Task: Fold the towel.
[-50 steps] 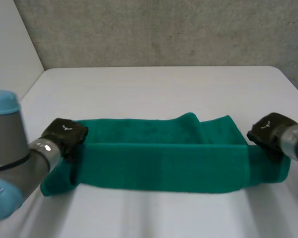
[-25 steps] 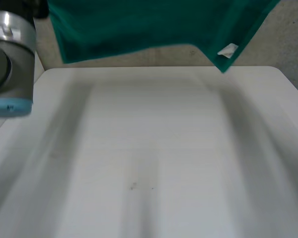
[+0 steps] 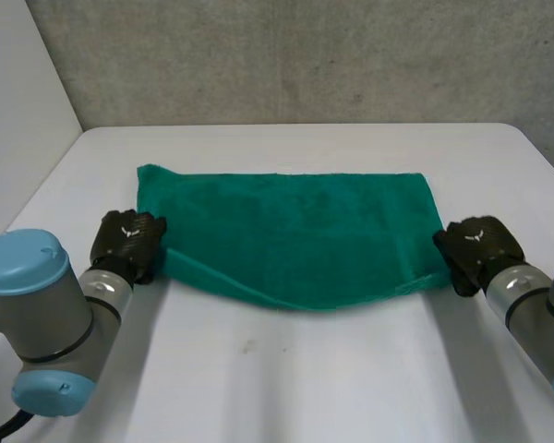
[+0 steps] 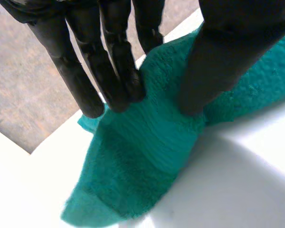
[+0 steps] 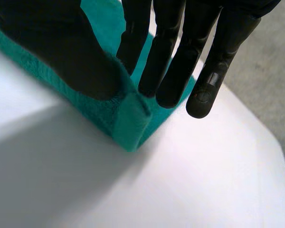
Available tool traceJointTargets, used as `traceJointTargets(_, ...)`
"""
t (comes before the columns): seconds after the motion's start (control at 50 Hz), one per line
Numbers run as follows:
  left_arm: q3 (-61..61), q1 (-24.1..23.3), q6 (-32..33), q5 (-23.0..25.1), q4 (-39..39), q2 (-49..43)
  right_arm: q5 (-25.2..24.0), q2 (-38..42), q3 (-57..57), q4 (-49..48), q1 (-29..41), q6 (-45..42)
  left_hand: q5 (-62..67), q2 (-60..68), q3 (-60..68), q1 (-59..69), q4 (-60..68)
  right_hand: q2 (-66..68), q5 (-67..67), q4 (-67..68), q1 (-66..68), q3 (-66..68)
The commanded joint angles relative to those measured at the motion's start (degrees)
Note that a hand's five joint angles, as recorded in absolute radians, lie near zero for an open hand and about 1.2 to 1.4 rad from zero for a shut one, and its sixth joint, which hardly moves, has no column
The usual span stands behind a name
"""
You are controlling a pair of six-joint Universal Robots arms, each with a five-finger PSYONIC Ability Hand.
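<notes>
The left arm (image 3: pixel 39 309) and right arm (image 3: pixel 534 314) reach forward, low and wide apart. The left hand (image 3: pixel 127 242) pinches the towel (image 3: pixel 286 226) between its straight fingers (image 4: pixel 118 66) and thumb (image 4: pixel 218 61). The right hand (image 3: pixel 475 247) nips a corner the same way, fingers straight, thumb pressed toward them.

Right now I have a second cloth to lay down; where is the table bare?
Two bare patches of the white table: a far strip between the green towel and the concrete wall, and a wider near stretch in front of the towel. Crowded: the towel's near corners, one pinched by the left hand, the other by the right hand.
</notes>
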Motion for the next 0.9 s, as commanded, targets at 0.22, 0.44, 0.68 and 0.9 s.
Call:
traceJointTargets(0.22,-1.63,4.83,0.00,-0.57,-9.35,1.14,-3.79,-1.11,4.71,-0.22,-8.05,-0.01,-29.61,-32.70,-32.45,-31.30,-32.98,12.46,13.05,11.83,23.55,12.37)
traceJointTargets(0.44,-2.16,8.53,-0.61,-0.13,-9.71,1.23,-3.79,-1.11,5.42,-0.65,-7.88,-0.01,-10.13,-13.22,-12.97,-11.81,-13.50,12.46,13.05,11.83,23.55,12.37)
traceJointTargets(0.68,-4.00,8.44,-0.44,-0.04,-9.53,4.30,-3.53,-1.82,6.03,-1.89,-7.88,-0.80,16.12,13.03,13.28,14.44,12.75,12.46,13.05,11.83,23.55,12.37)
traceJointTargets(0.9,-13.48,8.61,5.16,-0.04,-24.97,24.75,-3.79,-12.88,6.03,21.35,-10.15,-19.65,16.12,13.03,13.28,14.44,12.75,12.46,13.05,11.83,23.55,12.37)
